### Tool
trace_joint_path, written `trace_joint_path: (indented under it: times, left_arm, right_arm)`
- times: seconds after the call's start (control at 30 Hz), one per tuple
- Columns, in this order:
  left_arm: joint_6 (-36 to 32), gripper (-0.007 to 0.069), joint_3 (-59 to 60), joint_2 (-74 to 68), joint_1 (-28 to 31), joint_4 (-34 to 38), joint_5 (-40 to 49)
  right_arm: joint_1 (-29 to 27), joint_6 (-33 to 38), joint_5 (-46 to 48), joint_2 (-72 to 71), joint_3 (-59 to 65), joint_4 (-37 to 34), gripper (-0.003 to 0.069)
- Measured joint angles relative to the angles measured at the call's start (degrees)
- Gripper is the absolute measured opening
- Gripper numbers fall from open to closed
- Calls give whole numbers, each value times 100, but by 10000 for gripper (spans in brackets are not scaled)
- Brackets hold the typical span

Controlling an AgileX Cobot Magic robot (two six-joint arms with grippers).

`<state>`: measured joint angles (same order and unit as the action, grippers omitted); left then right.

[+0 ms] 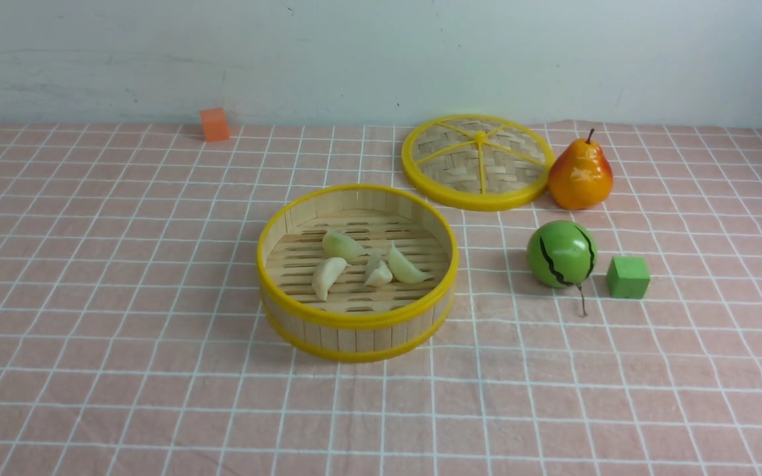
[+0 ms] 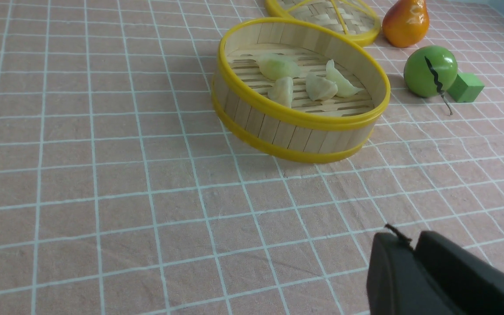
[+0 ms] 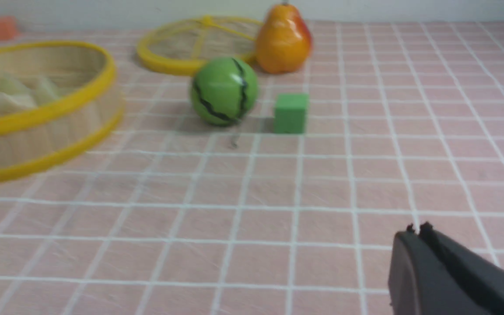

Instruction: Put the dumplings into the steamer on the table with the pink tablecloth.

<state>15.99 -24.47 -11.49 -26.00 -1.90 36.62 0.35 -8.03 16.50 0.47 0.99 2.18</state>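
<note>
The steamer (image 1: 356, 317) stands mid-table on the pink tablecloth (image 1: 123, 317). Several dumplings lie on its slatted floor: a greenish one (image 1: 341, 245), a cream one (image 1: 325, 276), a small one (image 1: 377, 272) and a pale one (image 1: 405, 266). They also show in the left wrist view (image 2: 304, 81), inside the steamer (image 2: 295, 127). My left gripper (image 2: 409, 240) is shut and empty, high over the cloth well short of the steamer. My right gripper (image 3: 416, 232) is shut and empty, well above the cloth to the steamer's right (image 3: 37, 131). In the front view only a dark corner shows at the lower left.
The flat woven lid (image 1: 477, 160) lies behind the steamer to the right. An orange pear (image 1: 580, 173), a green ball (image 1: 561, 254) and a green cube (image 1: 628, 277) sit right of the steamer. An orange cube (image 1: 214, 124) stands at the far left by the wall.
</note>
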Motion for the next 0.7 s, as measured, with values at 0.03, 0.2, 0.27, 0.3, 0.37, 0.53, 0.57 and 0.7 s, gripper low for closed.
trace_joint_path:
  times: [0.03,0.2,0.27,0.3,0.37,0.53,0.57,0.7]
  left_arm:
    - [2,67,0,0,0,0,13]
    - [2,68,0,0,0,12,58]
    - [2,69,0,0,0,12,83]
    - [2,70,0,0,0,12,88]
    - [2,71,0,0,0,12,100]
    - [2,74,0,0,0,16,107]
    - [2,74,0,0,0,16,107]
    - [2,80,0,0,0,16,107]
  right_arm:
    - [-252,-182,288,-81,39,107,-11]
    - [-560,-387,542,-103,-4,154,-11]
    - [-554,-387,561,-103,-11,139,-11]
    - [-536,-387,575,-103,-11,139,-11]
    - [-446,-387,573,-103,-11,139,-11]
    - [-149,-387,577,-103,-11,134,-11]
    - [-136,-387,577,-103,-11,134,-11]
    - [-117,-387,577,-103,-11,121,-11]
